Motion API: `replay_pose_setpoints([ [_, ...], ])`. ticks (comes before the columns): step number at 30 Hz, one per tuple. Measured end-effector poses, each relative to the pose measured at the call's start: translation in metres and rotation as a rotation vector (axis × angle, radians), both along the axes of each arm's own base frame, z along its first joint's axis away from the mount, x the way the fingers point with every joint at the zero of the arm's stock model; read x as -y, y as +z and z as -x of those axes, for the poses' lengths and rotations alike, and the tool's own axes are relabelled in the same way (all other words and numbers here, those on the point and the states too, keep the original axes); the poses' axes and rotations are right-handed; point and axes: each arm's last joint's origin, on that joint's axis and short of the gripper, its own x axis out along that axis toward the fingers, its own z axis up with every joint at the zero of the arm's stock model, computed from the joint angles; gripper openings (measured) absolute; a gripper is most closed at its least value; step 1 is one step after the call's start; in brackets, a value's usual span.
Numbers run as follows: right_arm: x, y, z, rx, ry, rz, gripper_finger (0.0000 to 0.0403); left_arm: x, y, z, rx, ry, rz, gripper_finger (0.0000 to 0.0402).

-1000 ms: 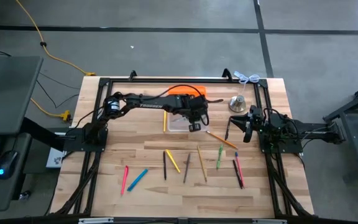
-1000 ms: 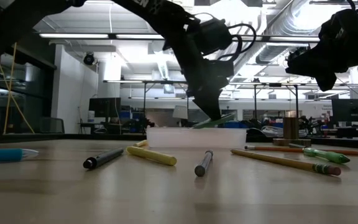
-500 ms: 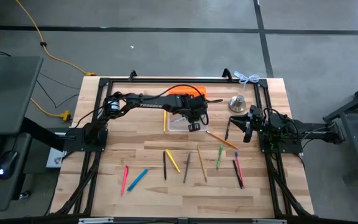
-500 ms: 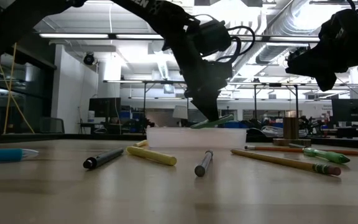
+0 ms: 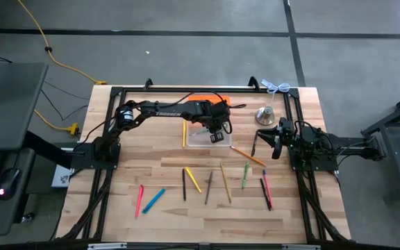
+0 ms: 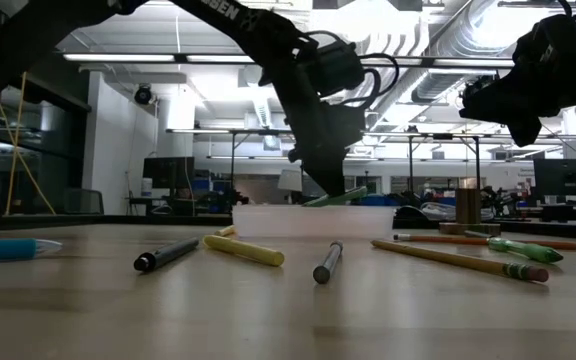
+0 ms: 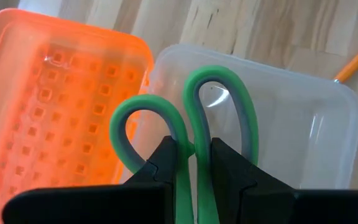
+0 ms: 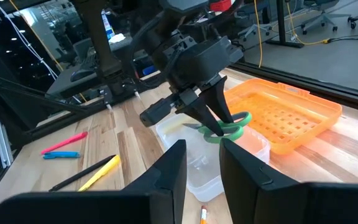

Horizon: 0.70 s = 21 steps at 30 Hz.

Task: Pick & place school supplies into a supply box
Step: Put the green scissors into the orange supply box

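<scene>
One item in play: left gripper (image 7: 194, 163) is clamped on the green scissors (image 7: 188, 115), handles forward, directly over the supply box (image 7: 303, 121), long axis tilted down into it. Orange tray (image 7: 55, 106) sits just beside the box, so a release must stay box-side. Right gripper (image 8: 202, 163) waits well apart near the bell (image 5: 265, 114), jaws slightly apart and empty. Arm lettering reads TROSSEN.

Supply box (image 5: 207, 137) interior lay open under the left gripper (image 7: 193, 152); orange tray (image 7: 48, 106) touched one side, bare bench (image 5: 151, 149) on the other.
</scene>
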Motion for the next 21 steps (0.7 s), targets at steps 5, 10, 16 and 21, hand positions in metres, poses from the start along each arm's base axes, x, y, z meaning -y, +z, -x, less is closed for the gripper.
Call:
replay_pose_setpoints([
  [5,0.0000,0.0000,0.0000,0.000,0.000,0.000,0.0074,-0.0008,0.0000,0.0002,0.002,-0.002,0.007,0.0088],
  [10,0.0000,0.0000,0.0000,0.000,0.000,0.000,0.0074,-0.0007,0.0000,0.0002,0.001,-0.009,0.007,0.0088],
  [16,0.0000,0.0000,0.0000,0.000,-0.001,0.000,0.0074,-0.0007,0.0000,0.0002,-0.003,-0.024,-0.001,0.0088],
  [21,0.0000,0.0000,0.0000,0.000,0.000,0.000,0.0074,-0.0003,0.0000,0.0000,-0.001,-0.031,0.006,0.0088],
])
